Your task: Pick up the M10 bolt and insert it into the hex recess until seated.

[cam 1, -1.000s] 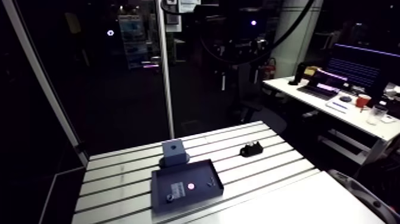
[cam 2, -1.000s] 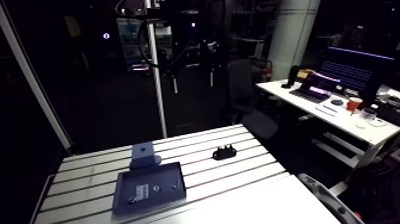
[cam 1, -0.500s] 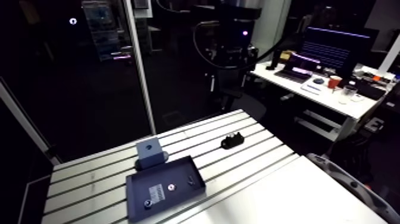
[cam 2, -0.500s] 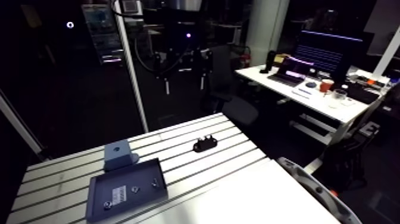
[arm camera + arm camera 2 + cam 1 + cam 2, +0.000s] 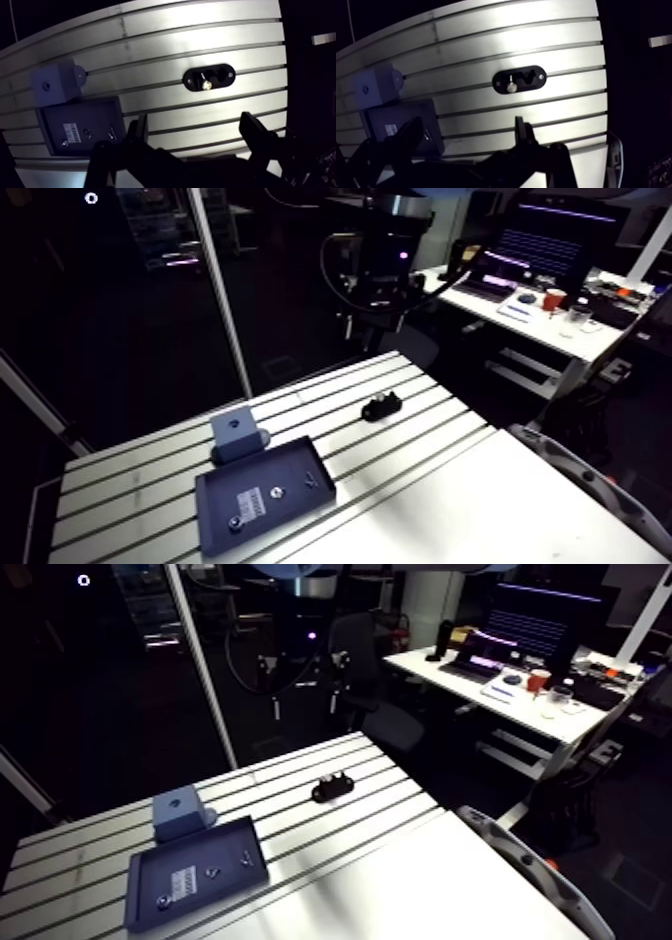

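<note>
M10 bolt (image 5: 205, 85): where does it lie?
— In the black oval holder (image 5: 220, 86) on the slotted table (image 5: 200, 40), shiny head towards the wrist camera
— Relative to the gripper (image 5: 195, 121)?
— Ahead of it, roughly in line with the gap between the two fingers, well apart from both
— State of the jaws?
— Spread wide, with nothing between them
— Other items?
— Grey block (image 5: 54, 82) and dark tray (image 5: 90, 117), just beside each other, off to one side of the holder
</note>
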